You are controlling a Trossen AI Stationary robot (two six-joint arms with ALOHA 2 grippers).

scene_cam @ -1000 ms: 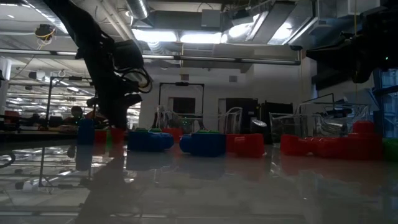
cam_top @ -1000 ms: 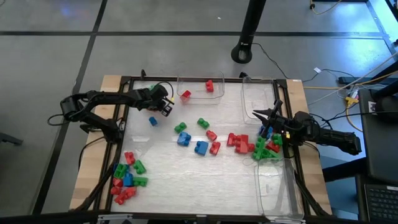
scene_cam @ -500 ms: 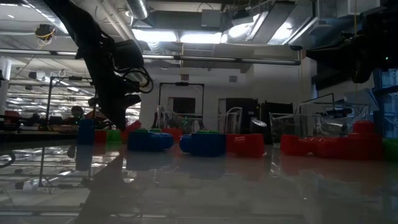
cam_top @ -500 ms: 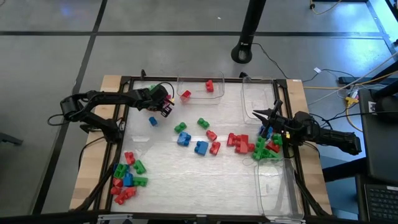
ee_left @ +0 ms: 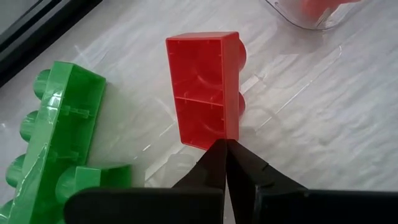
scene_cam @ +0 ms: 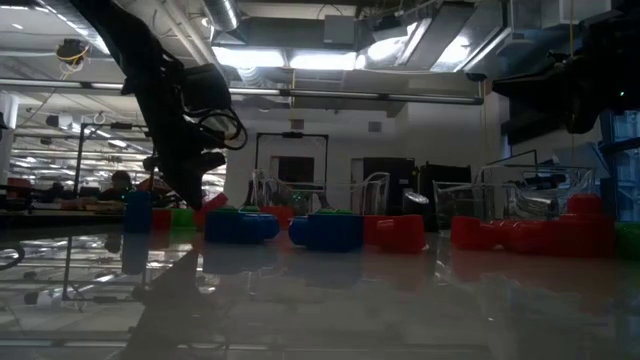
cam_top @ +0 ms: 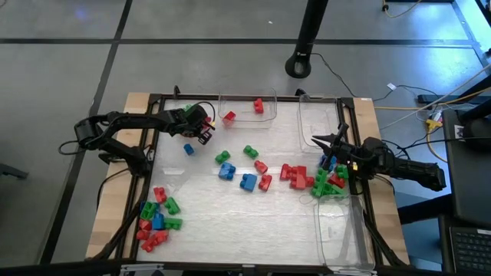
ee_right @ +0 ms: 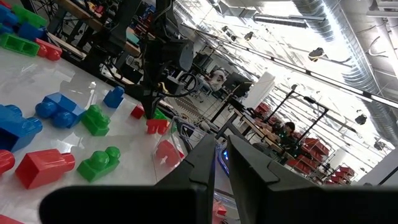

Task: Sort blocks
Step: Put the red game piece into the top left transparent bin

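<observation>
A white tabletop [cam_top: 230,222] framed by dark rails fills the middle of the overhead frame, scattered with small studded plastic toy bricks [cam_top: 248,182] in red, green and blue. One cluster of bricks sits at the lower left [cam_top: 156,218], a loose line runs across the centre, and a heap lies at the right edge [cam_top: 330,182]. A clear rectangular plastic bin [cam_top: 247,110] at the upper centre holds two red bricks [cam_top: 258,105]. Another clear bin [cam_top: 318,123] stands at the upper right, and a third [cam_top: 339,234] at the lower right.

The left gripper [cam_top: 205,132] reaches in from the upper left, near the upper-centre bin. Its wrist camera shows its fingers pressed together with the tips pinching the thin edge of a hollow red two-stud brick [ee_left: 205,87], tilted and raised off the table. A green studded brick [ee_left: 53,130] lies just beside that red one.

The right gripper [cam_top: 321,141] rests at the right edge of the frame, above the heap, its fingers nearly closed and holding nothing.
</observation>
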